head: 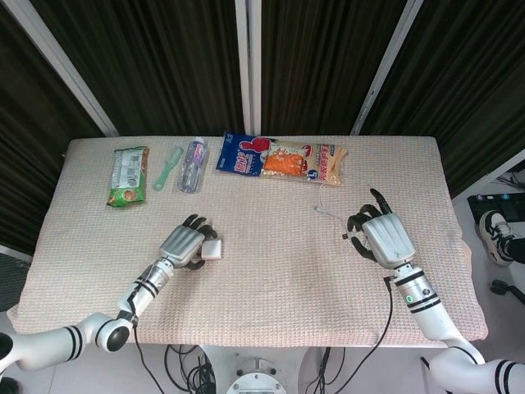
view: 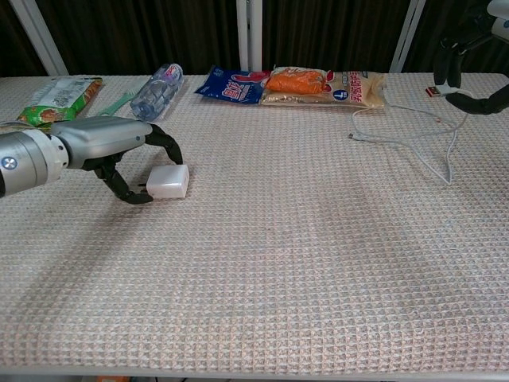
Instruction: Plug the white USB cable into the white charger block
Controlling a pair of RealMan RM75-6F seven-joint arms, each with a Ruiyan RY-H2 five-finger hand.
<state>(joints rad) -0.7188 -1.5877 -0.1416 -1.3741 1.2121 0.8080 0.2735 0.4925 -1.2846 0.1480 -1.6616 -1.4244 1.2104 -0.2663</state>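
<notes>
Now my left hand [view: 119,151] curls around the white charger block [view: 168,181] on the counter [view: 278,263], fingers apart, not yet clamped. My right hand [head: 381,234] pinches the USB plug [view: 437,91] of the white cable [view: 413,135], lifted so it can meet the block.

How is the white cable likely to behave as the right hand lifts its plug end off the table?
Probably floppy: the white cable lies in loose curves on the table, so its slack should trail and swing. It looks thin, so likely light and easy to drag. The right hand pinches only the plug, which may twist in that hold.
</notes>
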